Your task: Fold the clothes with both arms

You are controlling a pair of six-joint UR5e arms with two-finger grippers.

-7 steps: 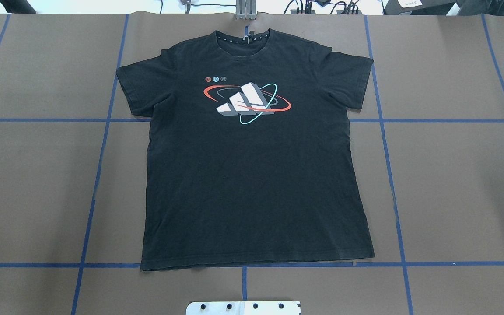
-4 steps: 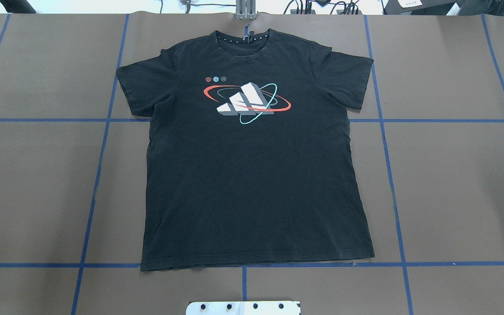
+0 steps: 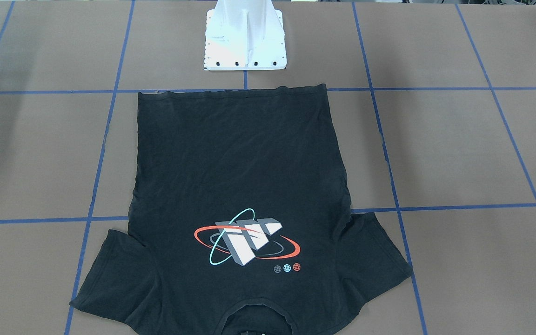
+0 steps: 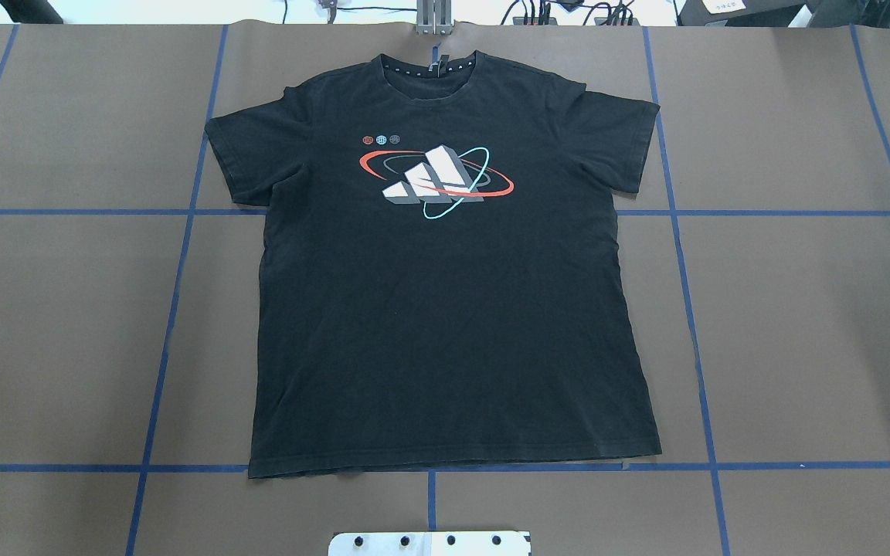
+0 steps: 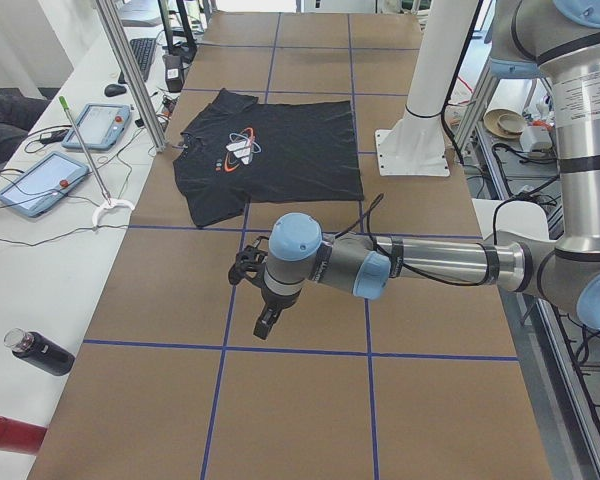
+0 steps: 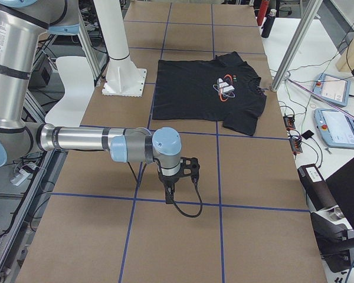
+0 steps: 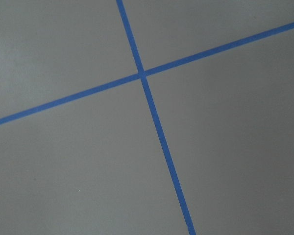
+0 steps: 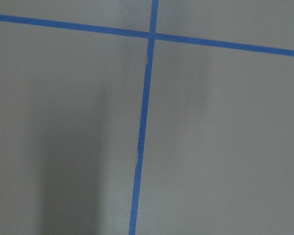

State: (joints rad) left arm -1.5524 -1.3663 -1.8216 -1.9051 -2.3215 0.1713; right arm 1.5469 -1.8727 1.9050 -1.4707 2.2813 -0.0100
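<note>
The T-shirt (image 4: 445, 309) lies flat on my bench (image 4: 800, 309), its long axis pointing away from me, hem nearest, collar far. Whether my left tool (image 5: 263, 325) and right tool (image 6: 170, 190) are spread or pressed together, I cannot tell.

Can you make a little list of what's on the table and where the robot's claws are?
table: brown, blue tape lines
shirt: black T-shirt, spread flat, picture up, unfolded
picture: grey-white blocks, red and cyan rings
left claw: over the table, off the shirt
right claw: over the table, off the shirt
claws open or shut: cannot tell
</note>
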